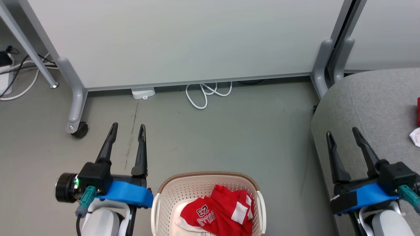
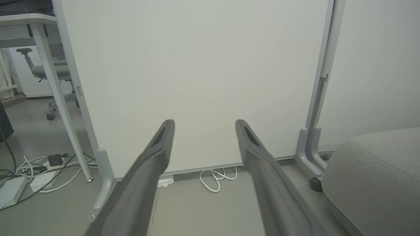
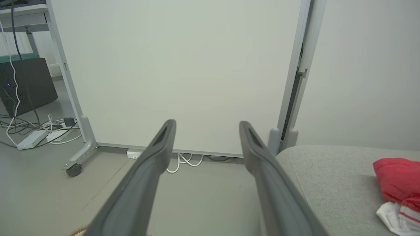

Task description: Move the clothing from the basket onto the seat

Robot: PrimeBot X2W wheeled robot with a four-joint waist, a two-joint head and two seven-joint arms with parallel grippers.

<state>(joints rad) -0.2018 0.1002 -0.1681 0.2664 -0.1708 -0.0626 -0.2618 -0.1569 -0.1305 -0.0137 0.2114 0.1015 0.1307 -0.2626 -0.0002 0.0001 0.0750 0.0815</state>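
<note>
The left end effector [image 1: 127,127] and the right end effector [image 1: 342,132] are both empty, each with its fingers spread wide and pointing forward, away from the robot. The jersey [image 1: 220,213] lies crumpled in the basket [image 1: 206,174]. The basket sits between the two end effectors but behind their fingertips, back toward the robot's body and lower down. Neither pair of fingers points at the cloth, so either one would have to draw back, turn inward and tip down to reach it.

The left end effector is the nearer: its wrist is just beside the basket's left rim, with the jersey to its right and a little behind. The right end effector is well apart from the basket, over the near edge of the seat [image 1: 370,98], with the jersey off to its left and behind. The heap has no clean long axis, though its bulk runs loosely from back-left to forward-right, with the highest fold toward the far rim.

A red garment [image 3: 397,177] already rests on the seat, to the right of the right end effector. The left looks the shorter reach for the pick, while the right stands closer to the drop
</note>
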